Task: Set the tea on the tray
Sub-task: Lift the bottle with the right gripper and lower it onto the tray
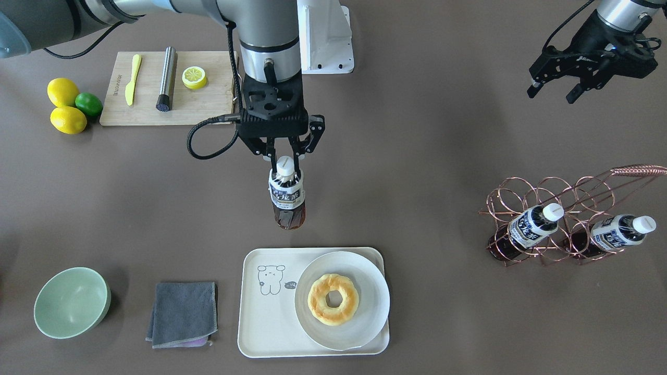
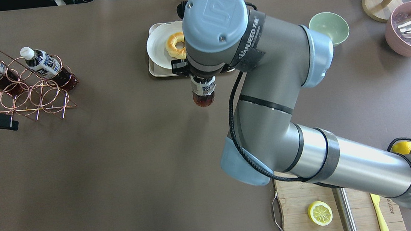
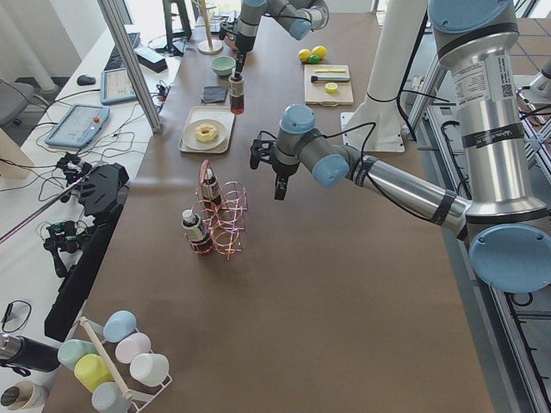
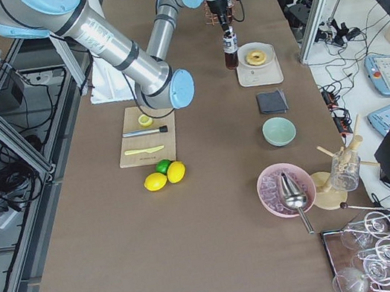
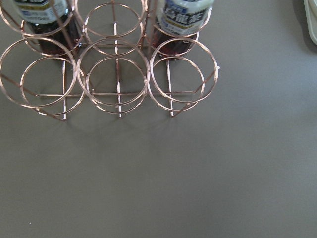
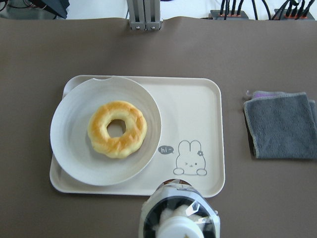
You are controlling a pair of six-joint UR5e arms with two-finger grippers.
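Transport step. Right gripper (image 1: 284,159) clamps tea (image 1: 287,200) at neck, just off tray (image 1: 260,333) at 12 o'clock. Next: lower onto bare patch at 9 o'clock of plate (image 1: 365,312). Left gripper (image 1: 555,94) spread.

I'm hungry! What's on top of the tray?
A plate holding a donut sits on the tray. The tea isn't there yet. Whatever lies under the plate is hidden.

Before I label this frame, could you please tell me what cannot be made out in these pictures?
Overhead: the right wrist mostly hides the right pincer, the cap of the tea and part of the tray.
Left wrist: the top edge cuts off both racked bottles; the left pincer is unseen.
Label print: too small everywhere.
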